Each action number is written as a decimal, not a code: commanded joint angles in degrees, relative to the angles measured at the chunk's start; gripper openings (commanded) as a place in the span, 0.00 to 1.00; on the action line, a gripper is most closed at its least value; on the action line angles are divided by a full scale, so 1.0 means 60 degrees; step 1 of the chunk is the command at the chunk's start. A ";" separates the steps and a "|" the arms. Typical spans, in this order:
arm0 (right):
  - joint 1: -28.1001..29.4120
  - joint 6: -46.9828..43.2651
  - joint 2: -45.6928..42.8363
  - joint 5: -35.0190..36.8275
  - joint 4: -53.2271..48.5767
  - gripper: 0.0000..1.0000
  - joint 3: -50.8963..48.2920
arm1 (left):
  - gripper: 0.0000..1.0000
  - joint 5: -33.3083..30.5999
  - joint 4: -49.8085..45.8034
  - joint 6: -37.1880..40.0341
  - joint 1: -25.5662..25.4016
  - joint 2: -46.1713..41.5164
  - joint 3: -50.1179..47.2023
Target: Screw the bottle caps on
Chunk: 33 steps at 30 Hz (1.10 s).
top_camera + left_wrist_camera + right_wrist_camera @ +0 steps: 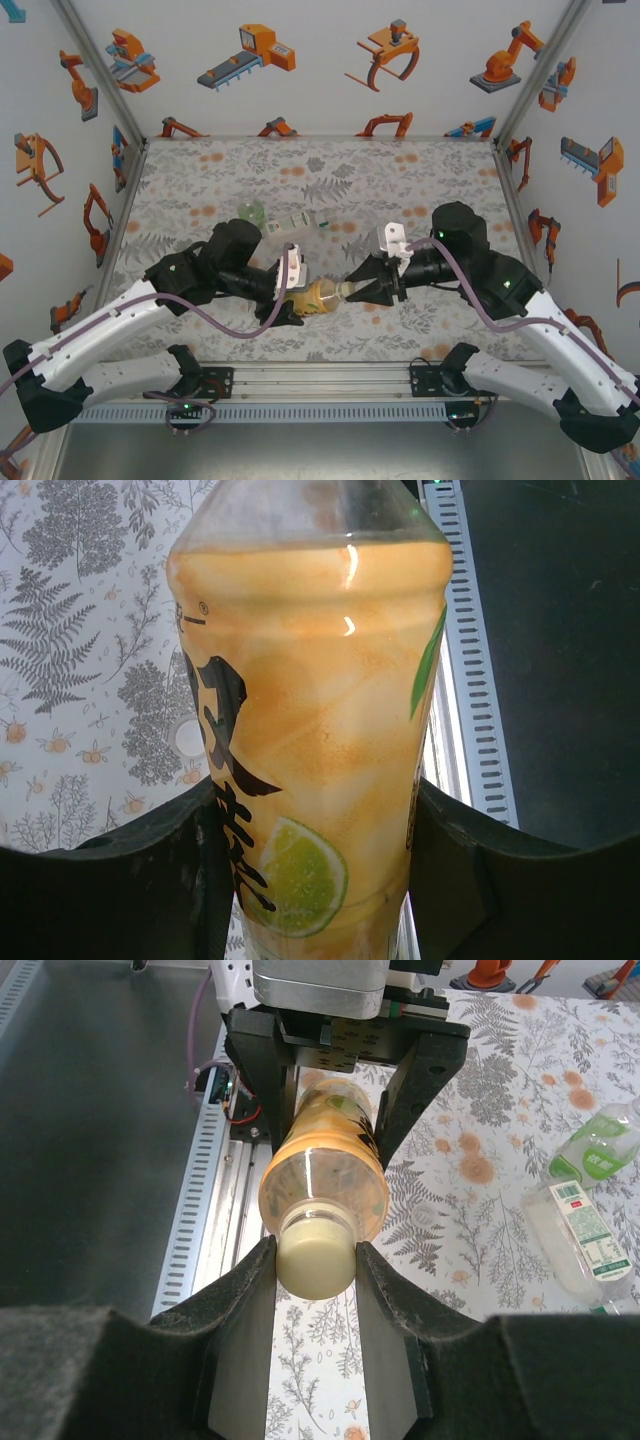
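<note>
- Top view: the left gripper [295, 305] and right gripper [355, 291] meet near the front of the patterned table [400, 170]. Between them, the amber bottle [320, 297] lies sideways, lifted off the cloth. The clear bottle [300, 225] and green bottle [250, 212] lie further back, close together.
- Left wrist: the left gripper [310, 880] clamps the amber bottle's [310, 730] labelled body, one finger on each side.
- Right wrist: the right gripper [315, 1248] pinches the whitish cap [315, 1268] seated on the amber bottle's [325, 1175] neck. Beyond it, the left gripper [340, 1100] holds the body.
</note>
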 commanded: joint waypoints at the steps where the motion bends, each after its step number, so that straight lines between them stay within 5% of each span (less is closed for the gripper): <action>1: 0.0185 0.0146 0.0012 0.0088 0.0344 0.00 -0.0261 | 0.00 0.0369 0.1162 -0.0378 -0.0029 -0.0215 0.0065; 13: 0.0266 0.2947 -0.0085 0.1291 0.0802 0.00 -0.0636 | 0.00 -0.0385 0.1338 -0.0355 -0.0029 -0.0469 -0.0120; 19: 0.0280 0.6071 -0.0320 0.2550 0.1475 0.00 -0.1149 | 0.00 -0.0888 0.1374 -0.0242 -0.0029 -0.0581 -0.0181; 25: 0.0295 0.9128 -0.0018 0.4177 0.0316 0.00 -0.0772 | 0.00 -0.1165 0.1382 -0.0075 -0.0029 -0.0580 -0.0243; 33: 0.0284 1.3624 0.0281 0.4564 -0.0204 0.00 -0.0858 | 0.00 -0.1078 0.1498 0.0133 -0.0030 -0.0546 -0.0364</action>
